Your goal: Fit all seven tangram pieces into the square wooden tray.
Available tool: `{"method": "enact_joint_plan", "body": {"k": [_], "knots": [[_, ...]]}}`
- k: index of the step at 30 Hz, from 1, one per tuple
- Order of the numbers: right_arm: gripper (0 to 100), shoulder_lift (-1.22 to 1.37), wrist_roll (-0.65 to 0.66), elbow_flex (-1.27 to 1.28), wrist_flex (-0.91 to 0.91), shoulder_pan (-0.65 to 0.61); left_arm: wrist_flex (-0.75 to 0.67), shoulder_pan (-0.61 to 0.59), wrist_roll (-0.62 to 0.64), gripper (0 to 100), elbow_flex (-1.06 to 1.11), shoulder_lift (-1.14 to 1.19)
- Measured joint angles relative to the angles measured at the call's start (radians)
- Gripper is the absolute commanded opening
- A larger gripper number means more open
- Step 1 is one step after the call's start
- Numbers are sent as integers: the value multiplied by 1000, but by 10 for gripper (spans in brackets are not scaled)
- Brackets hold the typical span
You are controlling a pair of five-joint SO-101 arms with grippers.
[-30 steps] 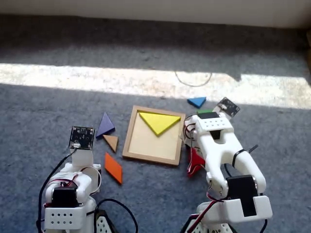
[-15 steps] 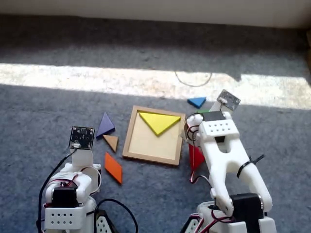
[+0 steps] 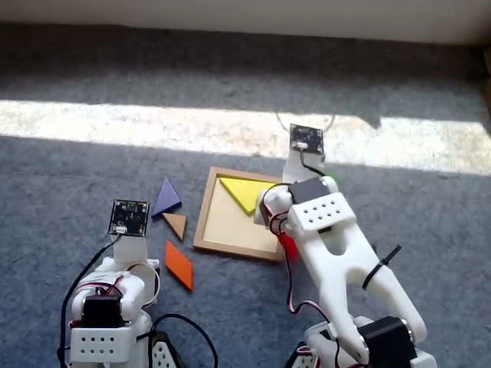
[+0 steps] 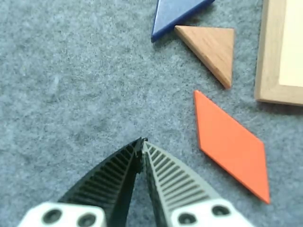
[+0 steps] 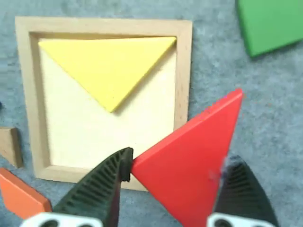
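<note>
- Two jaws of the right gripper [image 5: 176,165] pinch the red triangle [image 5: 199,137] between them, partly over the tray rim at the corner nearest that arm.
- Inside the square wooden tray [image 5: 183,71] lies the yellow triangle [image 5: 106,66]; seating a second piece looks like the step in hand.
- Next, I judge, the red piece needs shifting over the tray's bare floor and squaring to a wall before lowering.
- Left gripper [image 4: 142,144], closed on nothing, hangs beside the orange parallelogram [image 4: 230,144].

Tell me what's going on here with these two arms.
The right claw grips the red triangle, holding it over the tray's rim. The yellow triangle already lies in the tray. The left claw is shut over the carpet beside the orange piece; the blue triangle, wooden triangle and green piece lie outside.
</note>
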Motion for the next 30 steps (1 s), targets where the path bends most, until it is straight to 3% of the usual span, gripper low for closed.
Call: {"method": "enact_joint_plan", "body": {"k": [15, 22, 30], "knots": [[189, 437, 6, -344, 87, -78, 0, 0, 0, 6, 0, 0], [307, 529, 2, -450, 153, -78, 0, 0, 0, 6, 0, 0], [309, 549, -37, -476, 180, -78, 0, 0, 0, 6, 0, 0]]}}
